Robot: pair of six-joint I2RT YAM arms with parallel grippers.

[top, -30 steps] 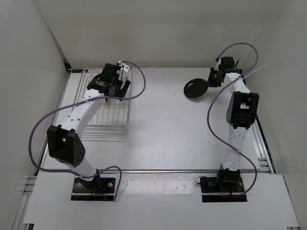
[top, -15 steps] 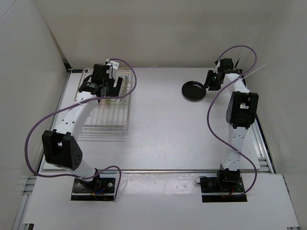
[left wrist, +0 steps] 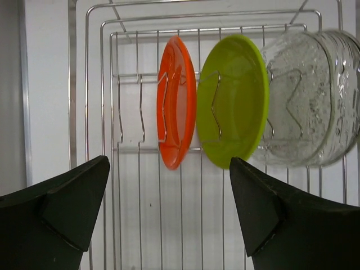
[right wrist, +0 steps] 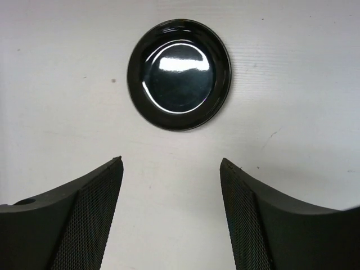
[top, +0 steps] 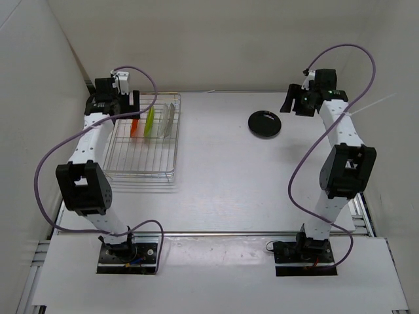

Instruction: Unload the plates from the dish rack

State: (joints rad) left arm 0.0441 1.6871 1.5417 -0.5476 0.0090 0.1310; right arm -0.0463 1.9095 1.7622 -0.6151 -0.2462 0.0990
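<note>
Your rack (top: 141,163) sits at 10 o'clock on the tabletop (top: 229,176). Its left side is near the side wall (top: 39,98) and its far end is near the back wall (top: 216,46). Bare tabletop runs from its right side across to 3 o'clock.

Four plates stand on edge in a row at the rack's far end. The orange plate (left wrist: 176,101) is on the left, the green plate (left wrist: 233,101) is just beside it, and two clear plates are by the rack's right wall. The black plate (right wrist: 179,73) lies flat on the tabletop at 1 o'clock, well apart from the rack, with bare surface all round it.

Your left tool (left wrist: 169,162) hangs above the rack's far left corner, spread wide and gripping nothing. In its wrist view the orange and green plates show beyond the tips, untouched.

Your right tool (right wrist: 171,160) hovers at 2 o'clock, just right of the black plate, with its jaws well apart and empty. In its wrist view the plate lies ahead of the tips at 12 o'clock, not touching them.
</note>
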